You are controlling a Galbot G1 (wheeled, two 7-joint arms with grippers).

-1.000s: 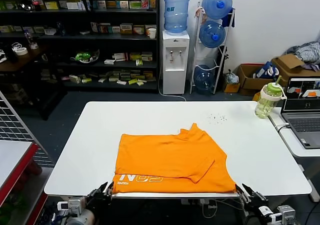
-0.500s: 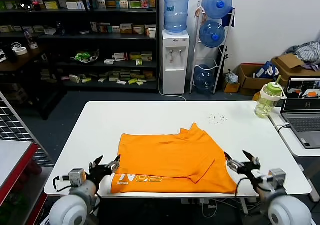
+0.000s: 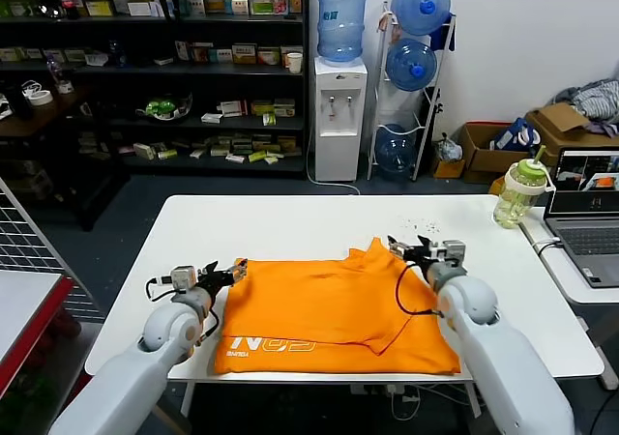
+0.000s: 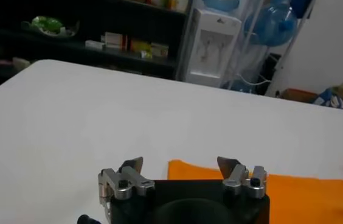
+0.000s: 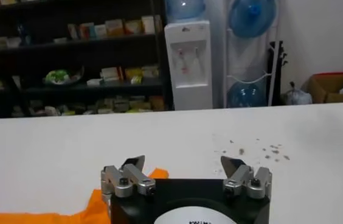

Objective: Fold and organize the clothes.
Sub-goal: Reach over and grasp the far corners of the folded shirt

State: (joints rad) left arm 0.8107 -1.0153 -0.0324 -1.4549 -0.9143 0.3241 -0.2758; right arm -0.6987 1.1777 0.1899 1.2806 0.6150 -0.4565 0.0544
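The bright orange T-shirt (image 3: 329, 309) lies partly folded on the white table (image 3: 290, 222), white lettering showing at its near left corner. My left gripper (image 3: 232, 272) is open and empty, just above the shirt's far left corner, which shows in the left wrist view (image 4: 187, 170). My right gripper (image 3: 404, 248) is open and empty, over the raised far right corner of the shirt, seen as an orange tip in the right wrist view (image 5: 157, 174).
A green-lidded bottle (image 3: 517, 193) and a laptop (image 3: 588, 217) stand at the table's right. Small dark specks (image 3: 421, 228) lie on the table behind the shirt. Shelves (image 3: 155, 68) and a water dispenser (image 3: 339, 97) stand far behind.
Both arms have moved forward from the table's near edge along the shirt's sides to its far corners. The shirt has not moved.
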